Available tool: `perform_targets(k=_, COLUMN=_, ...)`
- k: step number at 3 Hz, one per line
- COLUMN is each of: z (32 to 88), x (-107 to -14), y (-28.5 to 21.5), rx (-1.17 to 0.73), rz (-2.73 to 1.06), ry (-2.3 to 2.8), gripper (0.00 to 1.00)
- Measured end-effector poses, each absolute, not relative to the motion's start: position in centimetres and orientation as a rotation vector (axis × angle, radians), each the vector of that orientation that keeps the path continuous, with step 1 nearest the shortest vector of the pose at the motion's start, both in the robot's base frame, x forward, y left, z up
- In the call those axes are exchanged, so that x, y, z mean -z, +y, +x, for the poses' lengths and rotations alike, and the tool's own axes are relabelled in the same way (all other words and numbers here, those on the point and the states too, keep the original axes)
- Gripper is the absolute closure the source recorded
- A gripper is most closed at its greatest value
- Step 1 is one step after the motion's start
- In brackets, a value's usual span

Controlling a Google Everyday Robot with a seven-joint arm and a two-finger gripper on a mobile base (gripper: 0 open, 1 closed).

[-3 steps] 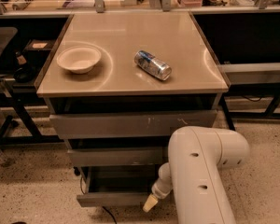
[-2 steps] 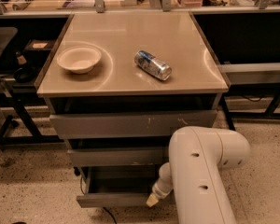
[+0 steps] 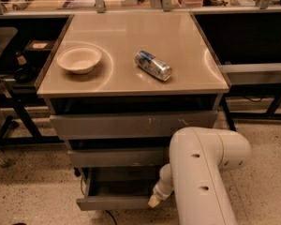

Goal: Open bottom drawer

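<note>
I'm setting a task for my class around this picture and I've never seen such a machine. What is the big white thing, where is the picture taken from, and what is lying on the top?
There is one picture, looking down at a cabinet from the front; where the camera sits is not on record. The white shape is the robot's arm. At its end is the gripper, low down at the front edge of the bottom drawer. That drawer stands partly pulled out, showing its tray. On top of the cabinet are a bowl, upright, and a can on its side, apart from each other. Whether the gripper actually grips the drawer cannot be told.
</note>
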State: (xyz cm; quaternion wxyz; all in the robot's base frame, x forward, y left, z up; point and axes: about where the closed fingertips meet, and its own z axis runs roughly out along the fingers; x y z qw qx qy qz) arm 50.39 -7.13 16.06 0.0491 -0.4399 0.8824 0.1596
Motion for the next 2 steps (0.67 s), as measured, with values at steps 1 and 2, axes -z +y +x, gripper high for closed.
perform_targets(k=1, z=50.39, x=-16.06, y=-7.13, rx=-0.486, rz=-1.34, ry=2.689, gripper=1.0)
perform_targets(k=2, z=50.38, x=-16.05, y=-7.13, rx=-0.486, rz=-1.34, ry=2.689, gripper=1.0)
